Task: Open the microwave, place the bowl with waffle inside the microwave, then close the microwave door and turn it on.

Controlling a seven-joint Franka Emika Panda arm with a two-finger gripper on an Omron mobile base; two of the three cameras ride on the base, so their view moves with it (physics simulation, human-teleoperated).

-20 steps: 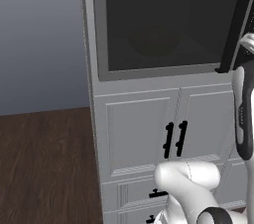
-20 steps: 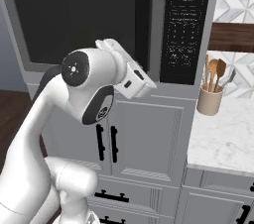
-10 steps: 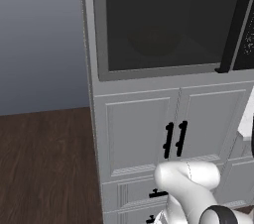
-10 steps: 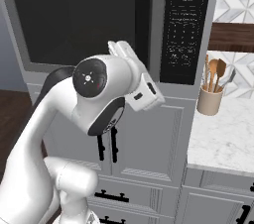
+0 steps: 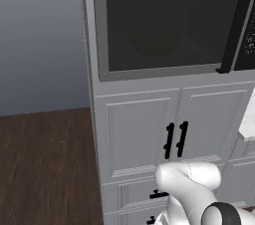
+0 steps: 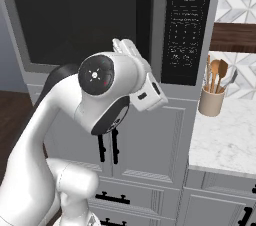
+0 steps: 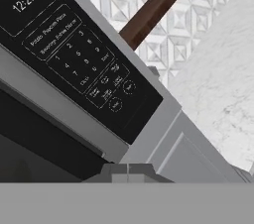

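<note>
Hand view, rolled well off level, looks at the lower corner of the microwave's point(image 7: 106, 134) black control panel point(image 7: 74, 64), where a clock reading 12:20 sits above rows of small white-marked buttons; beyond the grey frame lie a white marble desk point(image 7: 223, 89), a patterned tile wall point(image 7: 149, 44) and a brown wooden shelf edge point(image 7: 154, 10). At the bottom of that view the claw point(image 7: 128, 172) shows its two fingers pressed together with nothing between them, just beside the lower edge of the grey frame; whether they touch it cannot be told. Left base view shows the microwave door point(image 5: 164, 25) shut flat in its frame, its long black vertical handle point(image 5: 234, 25) at the right edge of the dark glass. Through that glass a dim round bowl point(image 5: 157, 42) can be made out inside the oven, near the middle of the window; its contents are too dark to tell. Below stand grey cabinet doors point(image 5: 144, 139) with two short black handles point(image 5: 175, 140) side by side, and dark wood floor point(image 5: 45, 164) spreads to the left. Right base view has the white arm point(image 6: 107, 95) bent in front of the door, its wrist reaching toward the area under the control panel point(image 6: 187, 25). To the right, a tan cup of wooden utensils point(image 6: 212, 95) stands on the marble desk point(image 6: 225, 135).
</note>
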